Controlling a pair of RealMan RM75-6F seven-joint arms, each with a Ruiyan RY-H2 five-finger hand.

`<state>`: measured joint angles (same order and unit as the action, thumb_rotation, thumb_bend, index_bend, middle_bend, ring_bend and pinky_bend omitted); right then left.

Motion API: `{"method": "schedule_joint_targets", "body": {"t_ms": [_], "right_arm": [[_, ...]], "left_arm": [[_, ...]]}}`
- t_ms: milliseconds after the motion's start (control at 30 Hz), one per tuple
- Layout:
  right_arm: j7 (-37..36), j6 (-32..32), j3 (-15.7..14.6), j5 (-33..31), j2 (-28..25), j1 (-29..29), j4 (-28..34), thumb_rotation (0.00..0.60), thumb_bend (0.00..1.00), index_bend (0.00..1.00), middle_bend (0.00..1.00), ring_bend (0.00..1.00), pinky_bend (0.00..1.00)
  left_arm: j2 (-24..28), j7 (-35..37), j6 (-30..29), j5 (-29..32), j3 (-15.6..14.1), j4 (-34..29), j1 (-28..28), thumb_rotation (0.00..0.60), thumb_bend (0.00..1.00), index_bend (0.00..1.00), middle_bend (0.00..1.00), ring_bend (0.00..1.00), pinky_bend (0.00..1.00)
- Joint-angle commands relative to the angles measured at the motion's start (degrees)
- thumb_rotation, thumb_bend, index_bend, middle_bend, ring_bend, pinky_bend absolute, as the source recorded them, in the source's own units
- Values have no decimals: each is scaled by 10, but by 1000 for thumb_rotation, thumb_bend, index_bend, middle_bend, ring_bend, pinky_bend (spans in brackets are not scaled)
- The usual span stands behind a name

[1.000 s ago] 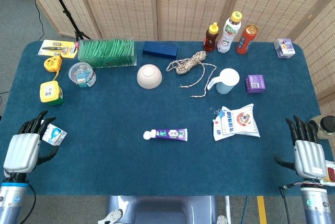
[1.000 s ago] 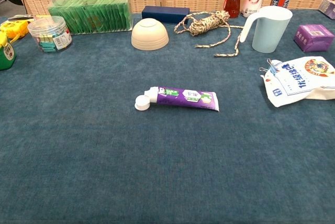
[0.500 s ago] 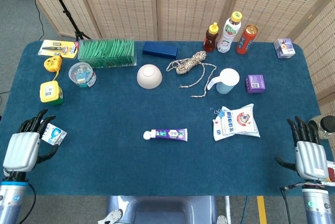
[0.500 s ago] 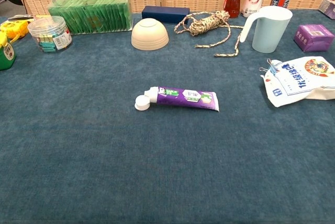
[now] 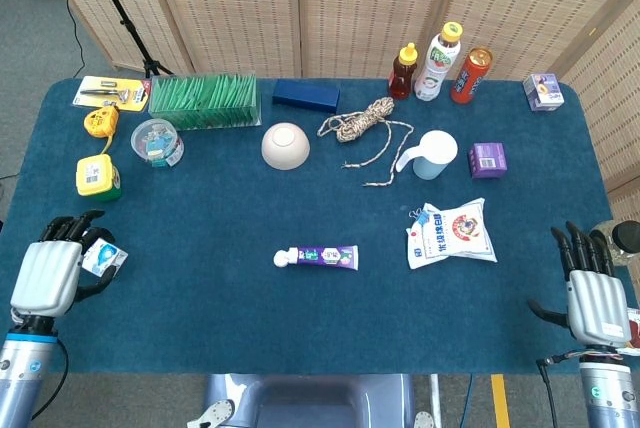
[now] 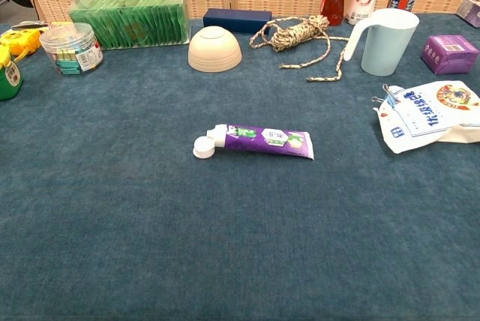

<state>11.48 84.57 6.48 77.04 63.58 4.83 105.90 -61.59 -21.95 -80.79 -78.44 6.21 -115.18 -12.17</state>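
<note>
— Where's the little carton?

— The small white-and-blue carton [image 5: 103,258] lies at the near left edge of the table [image 5: 200,298], well apart from everything else; the yellow-and-green tape measure [image 5: 97,177] is the closest neighbour, further back. My left hand [image 5: 55,270] is above it, fingers partly curled. Whether I have it clamped, I cannot tell from above; the chest view shows neither the carton nor my hands.

— How would you do the grasp well?

— I'd judge the carton light and easily crushed, so I'd close thumb against fingers on its flat faces, gently, and check it lifts level before moving off. Being so near the edge, a sideways nudge could push it off the cloth.

— And the other side?

— My right hand [image 5: 592,288] sits at the near right corner, fingers straight and spread, holding nothing. The jar with the black lid is nearest it.
</note>
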Motion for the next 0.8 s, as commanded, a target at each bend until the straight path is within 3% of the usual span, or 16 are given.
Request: {"method": "schedule_joint_targets", "body": {"t_ms": [33,267,800], "right_arm": [[1,1,-1,1,-1,-1,2,600,0,0,0,0,0],[8,3,-2,4,-6,-2,11,600,0,0,0,0,0],[14,1,-5,1,-10,-5,17,600,0,0,0,0,0]], "left_arm": [[5,-3,24,2,4,3,-16,600,260,410,249,285,170],[14,-8,103,37,16,2,-68,600,260,330,226,267,170],[-68,-40,202,99,41,38,-174,600,259,364,225,269,170]]}}
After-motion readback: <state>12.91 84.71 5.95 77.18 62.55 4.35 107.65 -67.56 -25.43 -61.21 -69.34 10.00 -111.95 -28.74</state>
